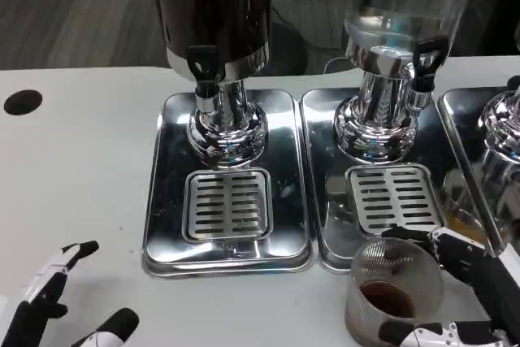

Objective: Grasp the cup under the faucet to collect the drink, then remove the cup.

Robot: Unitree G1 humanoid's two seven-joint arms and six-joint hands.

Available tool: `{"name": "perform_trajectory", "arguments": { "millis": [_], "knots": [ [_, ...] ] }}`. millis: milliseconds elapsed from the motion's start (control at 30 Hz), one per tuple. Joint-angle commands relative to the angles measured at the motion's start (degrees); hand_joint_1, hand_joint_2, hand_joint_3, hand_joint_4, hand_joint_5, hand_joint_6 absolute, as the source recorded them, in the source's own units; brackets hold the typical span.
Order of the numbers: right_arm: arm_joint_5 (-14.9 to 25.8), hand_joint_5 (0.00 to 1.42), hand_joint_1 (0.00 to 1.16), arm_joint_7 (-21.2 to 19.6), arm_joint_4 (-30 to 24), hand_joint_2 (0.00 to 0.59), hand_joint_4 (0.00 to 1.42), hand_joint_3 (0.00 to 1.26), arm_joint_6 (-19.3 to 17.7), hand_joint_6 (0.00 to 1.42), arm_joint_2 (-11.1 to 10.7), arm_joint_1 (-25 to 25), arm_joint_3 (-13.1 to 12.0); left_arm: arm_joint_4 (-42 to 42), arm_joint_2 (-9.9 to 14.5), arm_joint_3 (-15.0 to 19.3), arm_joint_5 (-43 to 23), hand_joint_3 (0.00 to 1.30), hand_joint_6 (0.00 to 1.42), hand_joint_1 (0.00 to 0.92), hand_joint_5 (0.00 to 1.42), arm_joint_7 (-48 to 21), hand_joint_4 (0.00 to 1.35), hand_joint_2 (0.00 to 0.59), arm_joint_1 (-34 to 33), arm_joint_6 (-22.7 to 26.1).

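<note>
The right hand [475, 298] grips a clear ribbed plastic cup [396, 290] holding a little brown drink, on the white table [73, 168] just near of the right steel drip tray [378, 201], beneath the clear-tank dispenser [398, 30]. The left hand [57, 302] rests open at the near left, holding nothing. The dark-tank dispenser [215, 22] stands over the left tray [227, 184].

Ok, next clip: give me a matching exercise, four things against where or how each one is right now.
Things:
1. cup
2. left hand
3. right hand
4. left drip grate

States:
A. bare, nothing standing on it
B. wrapped around the ribbed cup
C. off the trays, on the table, with brown drink in the bottom
D. holding nothing, fingers apart

Pairs: 1-C, 2-D, 3-B, 4-A
</note>
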Motion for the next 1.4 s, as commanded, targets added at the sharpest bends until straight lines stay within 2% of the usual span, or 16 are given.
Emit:
{"name": "perform_trajectory", "arguments": {
  "millis": [33, 100, 200, 333, 633, 767, 933, 1033, 1133, 1267, 1400],
  "knots": [
    [-0.2, 0.54, 0.82, -0.9, 1.5, 0.105, 0.51, 0.48, -2.7, 0.33, 0.3, -1.0, -0.1, -1.5, 0.0, -0.1, 0.8, 0.15, 0.38, 0.0, 0.09, -0.5, 0.05, 0.08, 0.8, 1.0],
    [-0.7, 0.47, 0.8, -1.2, 1.8, 0.103, 0.44, 0.42, -3.4, 0.21, 0.1, -1.1, 0.0, -1.8, 0.0, 0.1, 0.7, 0.15, 0.38, 0.0, 0.09, -0.5, 0.05, 0.08, 1.0, 1.1],
    [-1.2, 0.36, 0.78, -1.0, 1.6, 0.092, 0.29, 0.28, -4.1, 0.14, -0.4, -1.1, 0.2, -1.9, 0.1, 0.2, 0.5, 0.15, 0.38, 0.0, 0.09, -0.5, 0.05, 0.08, 1.1, 1.3],
    [-1.7, 0.29, 0.75, -1.0, -0.7, 0.096, 0.23, 0.24, -4.5, 0.1, -0.8, -0.6, 0.2, -1.6, 0.1, -0.1, 0.4, 0.15, 0.38, 0.0, 0.09, -0.6, 0.05, 0.08, 0.9, 1.3],
    [-0.7, 0.24, 0.73, -0.4, -5.0, 0.099, 0.16, 0.14, -2.6, 0.08, -1.7, 0.1, 0.4, -0.9, 0.2, -0.3, 0.1, 0.15, 0.38, 0.0, 0.09, -0.6, 0.05, 0.08, 0.2, 1.5],
    [0.7, 0.12, 0.63, 0.3, -7.2, 0.13, 0.05, 0.1, -1.3, 0.03, -2.5, 0.3, 0.4, -0.2, 0.1, -0.5, 0.0, 0.15, 0.37, 0.0, 0.09, -0.5, 0.05, 0.08, -0.3, 1.3],
    [2.9, 0.04, 0.47, 1.9, -8.3, 0.186, 0.0, 0.11, 1.8, 0.0, -4.5, -1.0, -0.5, 0.5, 0.2, -0.4, -0.6, 0.15, 0.37, 0.0, 0.09, -0.4, 0.05, 0.08, -0.8, 0.8],
    [4.0, 0.03, 0.36, 2.4, -8.5, 0.272, 0.0, 0.14, 4.0, 0.0, -5.7, -1.8, -1.4, 1.0, 0.2, -0.2, -1.1, 0.15, 0.37, 0.0, 0.09, -0.3, 0.05, 0.08, -1.1, 0.3],
    [6.0, 0.04, 0.33, 2.7, -9.0, 0.37, 0.0, 0.16, 6.8, 0.0, -6.8, -2.2, -3.4, 1.8, 0.2, 0.2, -1.9, 0.15, 0.36, 0.0, 0.09, 0.0, 0.05, 0.079, -1.8, -0.6],
    [2.1, 0.03, 0.32, 0.0, -10.9, 0.468, 0.0, 0.17, 8.2, 0.0, -8.8, -1.9, -6.6, 2.9, 0.2, 0.5, -2.3, 0.15, 0.33, 0.0, 0.09, 0.6, 0.05, 0.084, -2.7, -1.9],
    [-2.1, 0.0, 0.33, -3.0, -11.6, 0.535, 0.0, 0.16, 9.7, 0.0, -10.6, -1.2, -9.4, 4.5, 0.6, 0.8, -2.2, 0.15, 0.29, 0.0, 0.08, 1.2, 0.05, 0.093, -4.1, -3.8]
  ]
}}
